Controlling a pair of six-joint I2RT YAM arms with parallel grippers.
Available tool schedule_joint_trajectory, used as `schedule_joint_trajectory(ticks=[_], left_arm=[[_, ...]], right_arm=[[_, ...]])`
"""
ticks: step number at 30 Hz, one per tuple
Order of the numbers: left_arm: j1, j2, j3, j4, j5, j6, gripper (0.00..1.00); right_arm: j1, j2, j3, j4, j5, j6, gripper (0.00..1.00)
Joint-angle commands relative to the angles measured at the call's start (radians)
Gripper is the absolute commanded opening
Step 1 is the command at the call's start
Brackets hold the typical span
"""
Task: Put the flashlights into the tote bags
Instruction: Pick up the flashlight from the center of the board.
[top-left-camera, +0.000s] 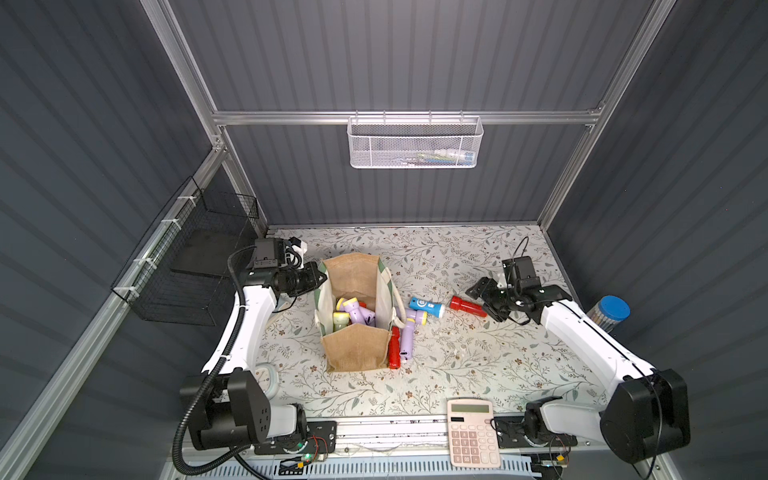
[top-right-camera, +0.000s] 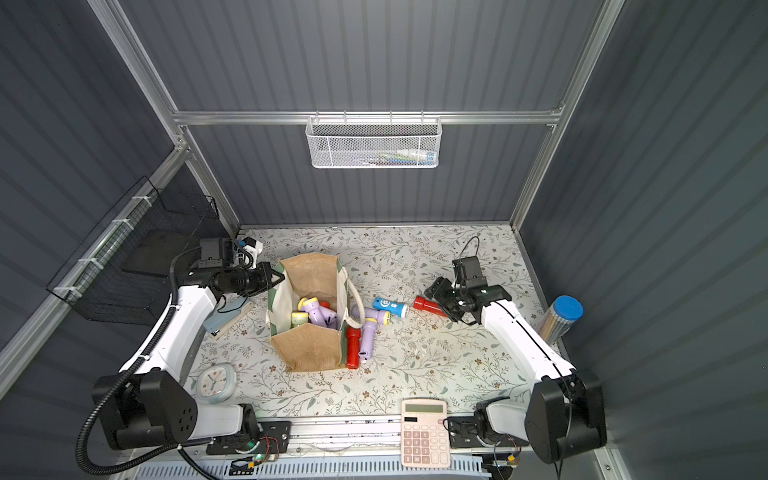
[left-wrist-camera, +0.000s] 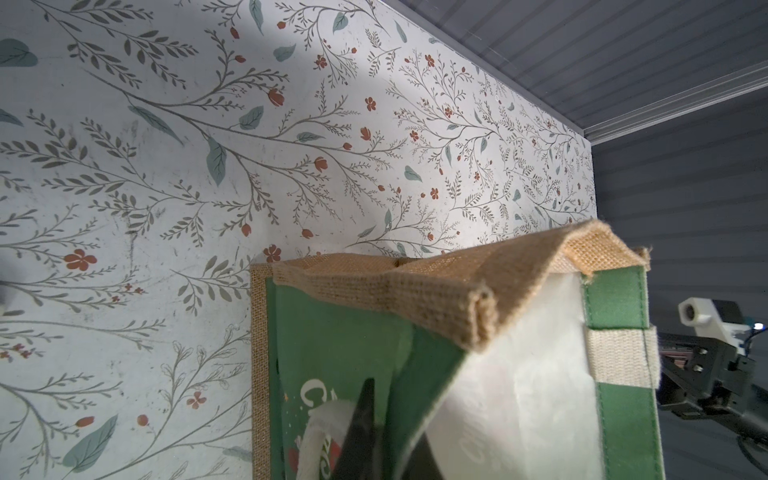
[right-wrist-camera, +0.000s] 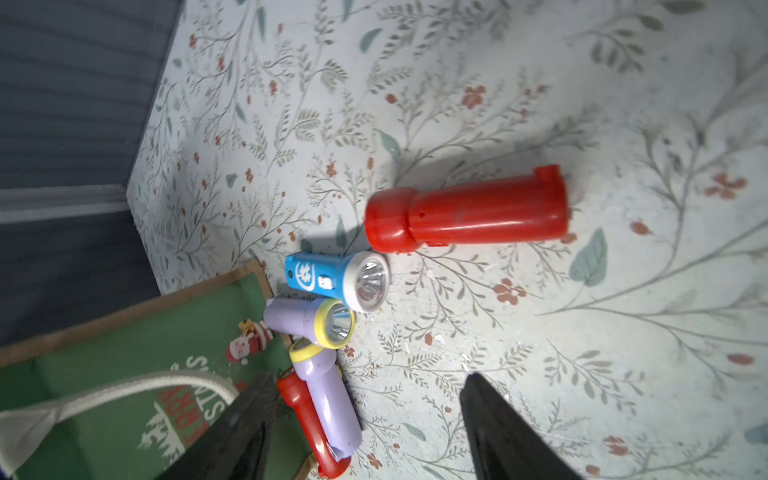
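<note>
The tan jute tote bag stands open mid-table with lilac and pale green flashlights inside. My left gripper is shut on its green-and-white side panel at the top edge. Beside the bag lie a blue flashlight, two lilac ones and a red one. Another red flashlight lies apart on the right. My right gripper hangs open just short of its tail, holding nothing.
A calculator sits at the front edge, and a round clock at the front left. A clear pencil tube with a blue lid stands by the right wall. A black wire basket hangs on the left wall, a white mesh basket on the back wall.
</note>
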Motion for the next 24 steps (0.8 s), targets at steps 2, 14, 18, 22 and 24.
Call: schedule_joint_trajectory(ticks=[2, 14, 18, 22, 24], left_arm=[[0.0, 0.012, 0.001, -0.027, -0.012, 0.021, 0.03], [0.0, 0.016, 0.004, -0.029, -0.004, 0.023, 0.04], [0.0, 0.012, 0.002, -0.035, -0.032, 0.034, 0.04], [0.0, 0.014, -0.005, -0.033, -0.035, 0.035, 0.04], [0.0, 0.019, 0.0, -0.034, -0.034, 0.035, 0.04]], right_arm=[[-0.016, -0.01, -0.036, 0.035, 0.07, 0.192, 0.73], [-0.035, 0.088, -0.097, 0.113, 0.112, 0.512, 0.71], [-0.02, 0.134, -0.074, 0.104, 0.125, 0.561, 0.68], [-0.014, 0.151, -0.091, 0.1, 0.176, 0.627, 0.69], [-0.014, 0.166, -0.089, 0.113, 0.191, 0.639, 0.69]])
